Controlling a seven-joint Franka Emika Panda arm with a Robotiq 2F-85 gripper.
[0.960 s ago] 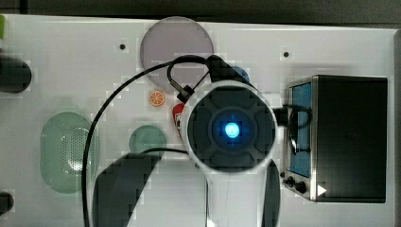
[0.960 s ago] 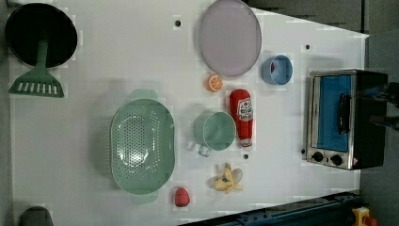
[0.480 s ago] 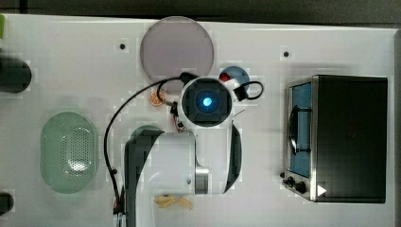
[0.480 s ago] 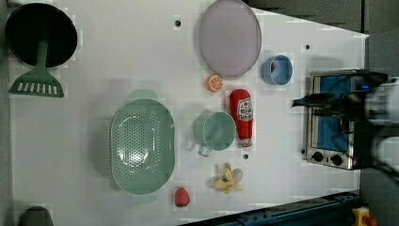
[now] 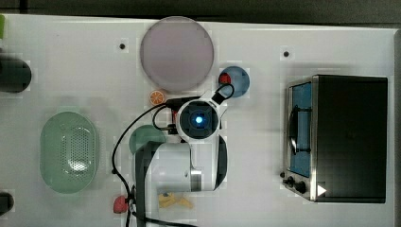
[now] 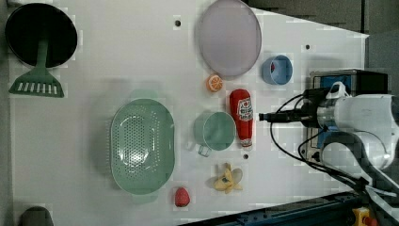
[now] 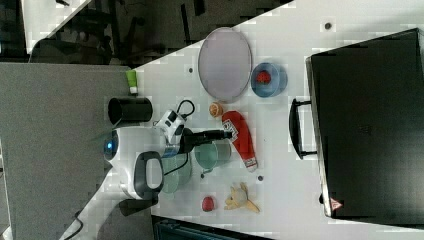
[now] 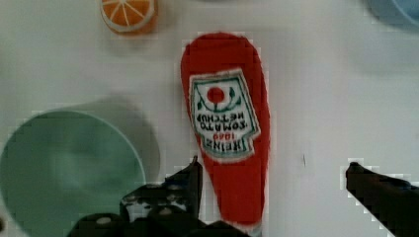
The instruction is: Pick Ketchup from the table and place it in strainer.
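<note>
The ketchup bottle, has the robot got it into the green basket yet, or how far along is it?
Not yet. The ketchup bottle lies flat on the table beside the green cup. The gripper hangs over it, fingers open either side of its neck, nothing gripped. Left: close, lift, carry it to the empty strainer.

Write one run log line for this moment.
gripper: open, above Ketchup | Ketchup: lying on table | strainer: empty

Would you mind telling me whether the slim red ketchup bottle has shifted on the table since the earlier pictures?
No. In the left view the slim red ketchup bottle still lies beside the round green cup, below the orange slice, as before.
</note>
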